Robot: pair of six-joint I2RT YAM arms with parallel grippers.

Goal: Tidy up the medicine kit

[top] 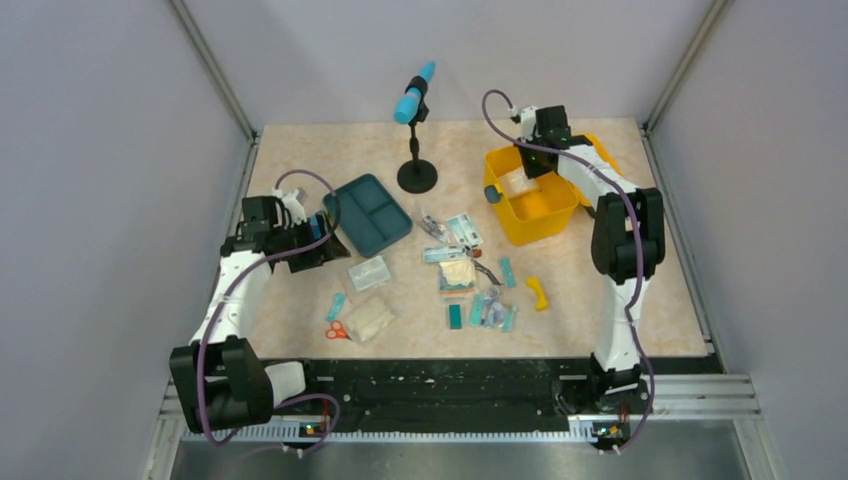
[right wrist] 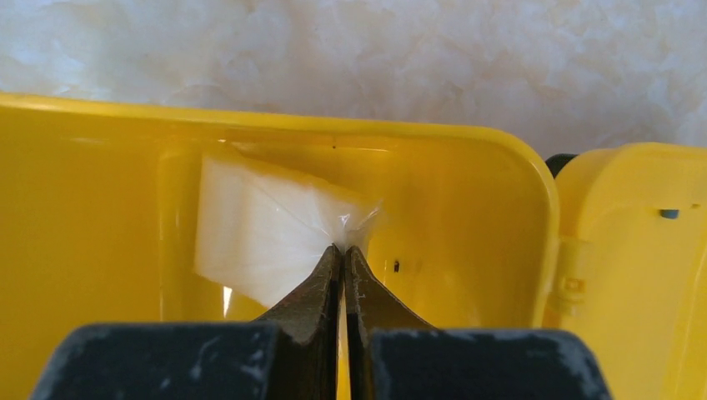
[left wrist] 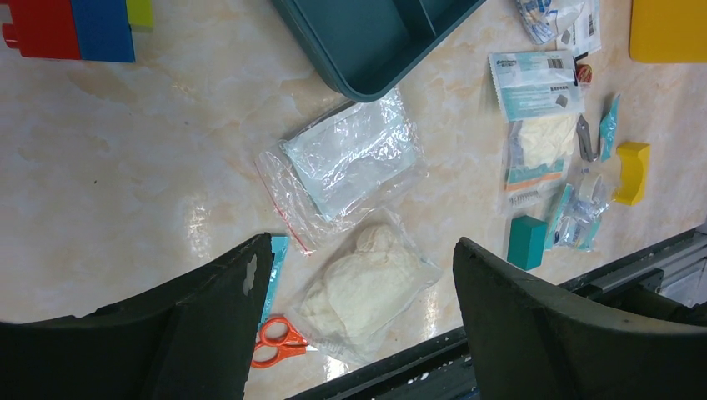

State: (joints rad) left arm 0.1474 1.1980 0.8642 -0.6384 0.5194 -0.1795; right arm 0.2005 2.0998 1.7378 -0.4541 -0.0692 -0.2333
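Observation:
The medicine kit point(top: 545, 215), a yellow box, stands open at the back right, its lid point(right wrist: 642, 250) hinged back. My right gripper point(right wrist: 343, 248) hangs inside the box point(right wrist: 467, 208), shut on the corner of a clear bag holding a white pad point(right wrist: 250, 233). The kit's dark teal insert tray point(top: 368, 213) lies apart on the table at the left. My left gripper point(left wrist: 363, 246) hovers open beside the tray point(left wrist: 375, 42), above a gauze bag point(left wrist: 363, 287), with nothing between its fingers.
A clear zip bag point(left wrist: 350, 162), orange scissors point(left wrist: 279, 342), a teal block point(left wrist: 525, 242), a small yellow curved piece point(left wrist: 634, 171) and several packets point(top: 450, 240) are strewn mid-table. A microphone stand point(top: 417, 175) rises at the back centre.

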